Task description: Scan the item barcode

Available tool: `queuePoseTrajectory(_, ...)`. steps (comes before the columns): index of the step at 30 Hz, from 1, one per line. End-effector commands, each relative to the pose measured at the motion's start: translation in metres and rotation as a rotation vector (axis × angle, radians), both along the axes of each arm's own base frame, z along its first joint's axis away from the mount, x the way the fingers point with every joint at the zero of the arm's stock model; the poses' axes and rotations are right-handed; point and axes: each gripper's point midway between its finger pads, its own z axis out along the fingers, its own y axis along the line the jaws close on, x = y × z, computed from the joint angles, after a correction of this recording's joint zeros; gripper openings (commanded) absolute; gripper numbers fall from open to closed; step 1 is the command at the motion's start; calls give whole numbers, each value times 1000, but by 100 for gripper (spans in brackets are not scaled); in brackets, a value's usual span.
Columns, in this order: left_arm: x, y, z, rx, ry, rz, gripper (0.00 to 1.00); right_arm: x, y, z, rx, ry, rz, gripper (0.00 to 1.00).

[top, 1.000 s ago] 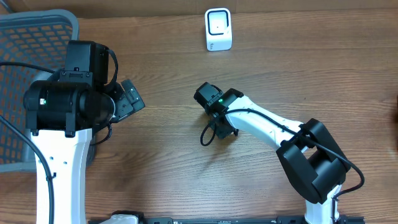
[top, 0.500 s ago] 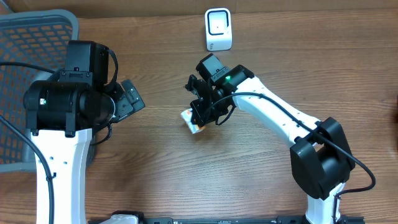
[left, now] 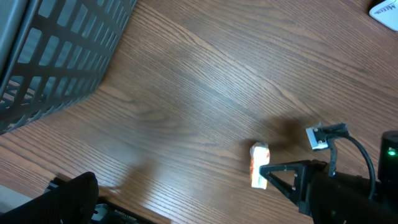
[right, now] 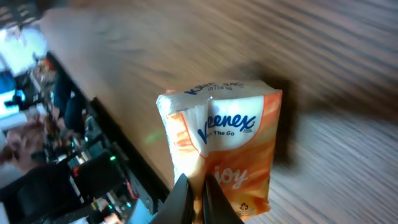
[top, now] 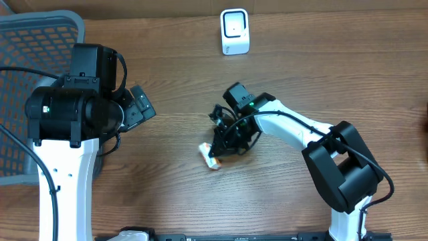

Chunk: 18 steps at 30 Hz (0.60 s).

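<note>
Orange pack [top: 208, 158] mid table [top: 167, 194], seemingly in right pincer [right: 194, 198]

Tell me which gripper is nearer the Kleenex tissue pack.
Right. The right gripper is shut on the tissue pack; the left gripper hangs open, apart from it, beside the basket.

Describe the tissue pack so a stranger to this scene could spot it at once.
Start at the wooden table and find the right gripper near its middle, nearer the robot than the white barcode scanner. Pinched at its fingertips is a small Kleenex tissue pack. It is the only orange-and-white soft packet in view, with blue Kleenex lettering.
</note>
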Motion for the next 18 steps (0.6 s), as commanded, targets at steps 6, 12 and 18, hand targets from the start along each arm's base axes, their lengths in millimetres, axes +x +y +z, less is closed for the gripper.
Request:
queuePoseTrajectory(6, 0, 4, -1, 5, 1, 29, 100, 56, -78, -23, -209, -19, -244, 35)
queuePoseTrajectory(12, 0, 4, -1, 5, 1, 29, 100, 77, -127, -24, -313, -45, -296, 41)
queuePoseTrajectory(18, 0, 4, -1, 5, 1, 29, 99, 85, -135, 10, -289, -84, -217, 44)
